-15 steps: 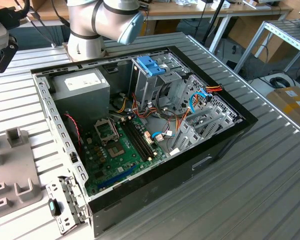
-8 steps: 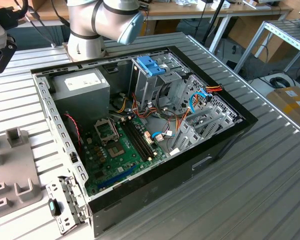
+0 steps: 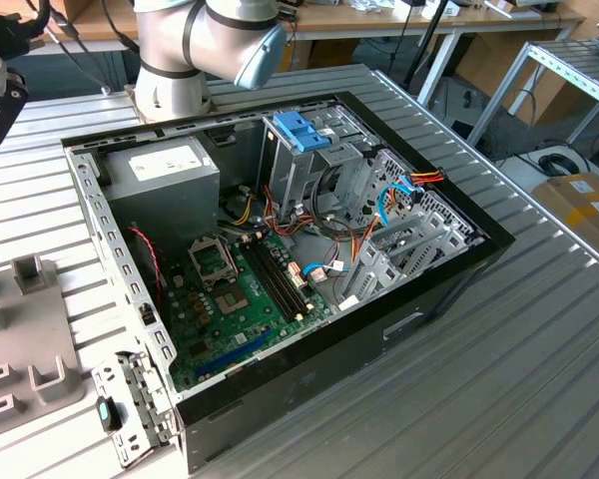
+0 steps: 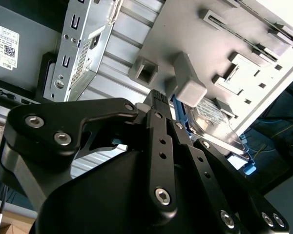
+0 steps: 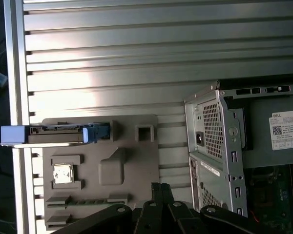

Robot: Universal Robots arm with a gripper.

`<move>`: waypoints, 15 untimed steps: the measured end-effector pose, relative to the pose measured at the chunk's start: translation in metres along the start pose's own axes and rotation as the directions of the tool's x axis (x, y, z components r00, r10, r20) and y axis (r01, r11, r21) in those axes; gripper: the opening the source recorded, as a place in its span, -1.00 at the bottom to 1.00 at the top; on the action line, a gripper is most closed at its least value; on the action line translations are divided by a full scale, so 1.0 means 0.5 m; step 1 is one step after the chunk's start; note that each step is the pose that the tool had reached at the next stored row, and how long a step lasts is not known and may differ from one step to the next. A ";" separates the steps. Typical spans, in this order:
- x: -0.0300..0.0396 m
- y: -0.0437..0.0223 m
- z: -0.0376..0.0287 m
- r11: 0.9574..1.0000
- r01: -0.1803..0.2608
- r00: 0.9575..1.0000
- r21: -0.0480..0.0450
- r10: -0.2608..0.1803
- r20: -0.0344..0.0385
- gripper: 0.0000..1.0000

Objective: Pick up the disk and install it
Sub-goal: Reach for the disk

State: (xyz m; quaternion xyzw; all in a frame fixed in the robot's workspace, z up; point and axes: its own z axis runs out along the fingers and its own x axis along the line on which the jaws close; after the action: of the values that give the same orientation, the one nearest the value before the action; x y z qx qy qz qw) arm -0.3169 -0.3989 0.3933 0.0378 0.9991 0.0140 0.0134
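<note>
**Disk stands on edge in the holder, gripper empty**

We see the disk (image 5: 53, 132) standing on edge in a slot along one edge of the grey holder (image 5: 132, 165). Its blue frame overhangs a corner beside the tabletop's (image 5: 112, 58) edge. The gripper (image 5: 161, 189) hangs over the holder, apart from the disk, fingers (image 5: 156, 192) drawn together on nothing. We judge the disk rigid, dense, smooth-faced and shock-sensitive. Pinching its flat faces above the slot looks safest.

A ribbed metal table (image 3: 539, 329) carries everything. An open black computer case (image 3: 379, 344) sits on its middle. To the exterior view's left of the case, a grey moulded holder (image 3: 40, 349) lies flat on the ribs, with a small metal bracket (image 3: 130, 409) between them. The arm's base (image 3: 170, 95) stands behind the case.
</note>
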 end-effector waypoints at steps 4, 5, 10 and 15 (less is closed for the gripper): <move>0.003 0.000 0.000 1.000 0.000 1.000 0.000 0.000 0.000 -0.79; 0.004 0.000 0.000 1.000 0.000 1.000 0.000 0.000 0.000 -0.79; 0.007 0.000 0.000 1.000 0.000 1.000 0.001 0.000 0.000 -0.79; 0.010 -0.001 0.000 1.000 0.000 1.000 0.001 0.000 0.000 -0.79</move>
State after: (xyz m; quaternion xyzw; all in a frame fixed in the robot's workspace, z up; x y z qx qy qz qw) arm -0.3221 -0.3989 0.3933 0.0378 0.9991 0.0133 0.0134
